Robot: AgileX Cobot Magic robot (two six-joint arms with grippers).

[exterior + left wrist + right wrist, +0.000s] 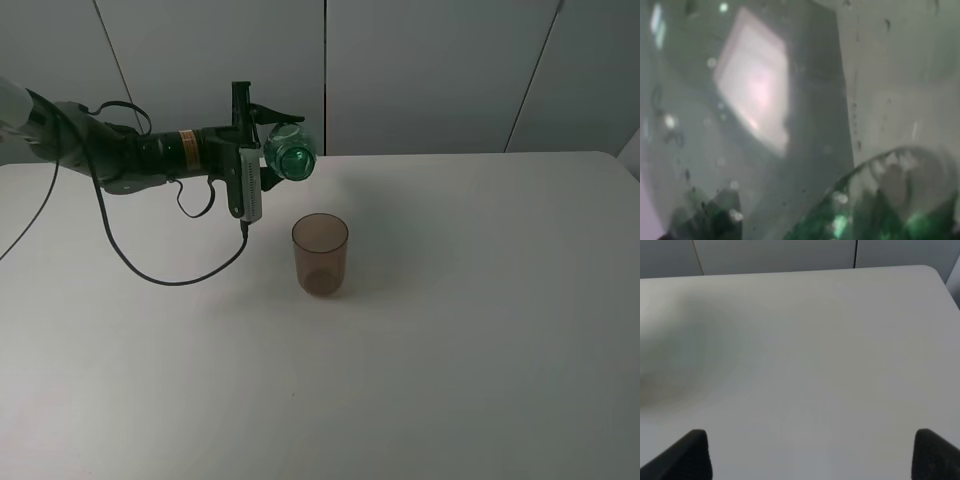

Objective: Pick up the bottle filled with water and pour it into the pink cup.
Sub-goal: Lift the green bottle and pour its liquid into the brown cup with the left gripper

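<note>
Left gripper (262,165) pinches bottle (290,155), tipped level, just back-left of pink cup (320,253); right gripper (810,455) spread, empty.

White table (450,380) stands before a pale grey panelled wall (430,70).

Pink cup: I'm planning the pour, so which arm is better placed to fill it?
Left. The left fingers grip the bottle, tipped over, near the pink cup. The right fingers stand open over the table, holding nothing.

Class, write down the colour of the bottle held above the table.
The bottle is translucent green; the exterior high view shows it best.
</note>
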